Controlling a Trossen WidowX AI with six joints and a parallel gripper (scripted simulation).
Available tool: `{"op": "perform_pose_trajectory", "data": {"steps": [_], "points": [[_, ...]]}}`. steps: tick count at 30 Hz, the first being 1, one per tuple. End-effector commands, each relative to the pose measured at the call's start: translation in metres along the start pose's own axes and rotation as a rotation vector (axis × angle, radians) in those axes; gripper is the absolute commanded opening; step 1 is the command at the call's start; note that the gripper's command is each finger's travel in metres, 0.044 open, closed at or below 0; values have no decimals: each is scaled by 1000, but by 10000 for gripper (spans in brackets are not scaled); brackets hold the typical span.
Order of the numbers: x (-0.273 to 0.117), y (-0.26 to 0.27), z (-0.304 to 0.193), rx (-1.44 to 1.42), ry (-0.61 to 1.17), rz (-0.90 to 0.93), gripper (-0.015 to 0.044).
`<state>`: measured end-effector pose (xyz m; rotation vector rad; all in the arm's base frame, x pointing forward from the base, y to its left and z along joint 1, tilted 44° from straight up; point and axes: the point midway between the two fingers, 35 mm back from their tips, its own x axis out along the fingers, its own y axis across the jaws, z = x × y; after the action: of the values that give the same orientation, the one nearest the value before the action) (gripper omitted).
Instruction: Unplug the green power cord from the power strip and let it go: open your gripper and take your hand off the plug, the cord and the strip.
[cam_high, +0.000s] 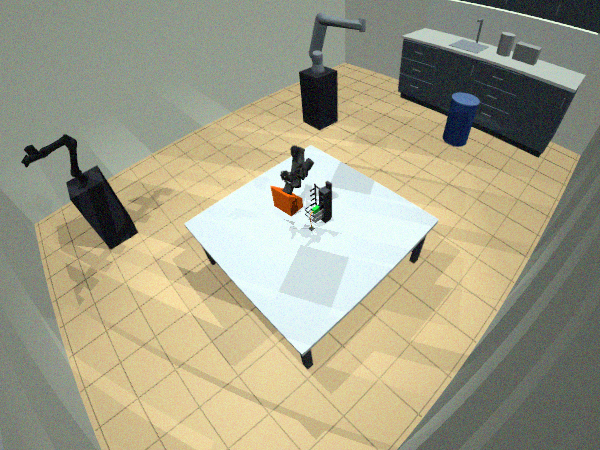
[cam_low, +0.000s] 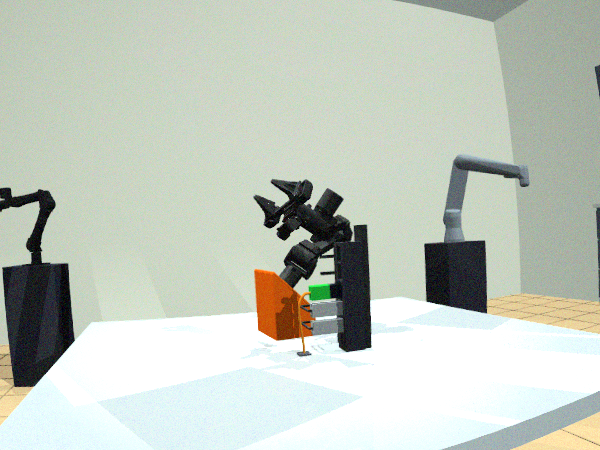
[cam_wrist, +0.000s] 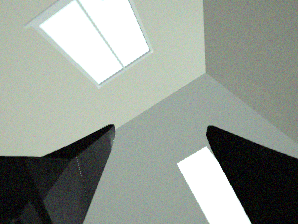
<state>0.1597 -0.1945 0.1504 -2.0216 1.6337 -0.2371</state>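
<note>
- Jaws spread apart, empty, raised high above the tabletop (cam_low: 425, 360), facing the ceiling.
- Green plug (cam_low: 320, 291) sits seated in the upright power strip (cam_low: 354, 295), awaiting removal.

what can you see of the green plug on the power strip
The green plug is a small, bright green, plastic-looking block, topmost of three plugs; the two below are grey. It sits level, seated in the side of the upright black power strip, facing the orange block. Its cord is too thin to trace. The gripper is open, raised above it and pointing up, touching neither plug nor strip.
</note>
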Motion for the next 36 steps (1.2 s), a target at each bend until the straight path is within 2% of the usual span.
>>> {"op": "perform_pose_trajectory", "data": {"steps": [1,5,9,14,19,22,28,32,36], "points": [[0,-1,1,9,-9,-1,374],[8,-19,30,207,-195,10,269],[11,-32,68,461,-418,127,164],[4,-39,115,784,-633,430,160],[-15,-38,156,1090,-704,883,160],[-29,-36,176,1225,-662,1191,160],[-50,-36,195,1385,-467,1617,160],[-66,-37,205,1447,-246,1912,160],[-79,-40,212,1487,47,2159,160]]}}
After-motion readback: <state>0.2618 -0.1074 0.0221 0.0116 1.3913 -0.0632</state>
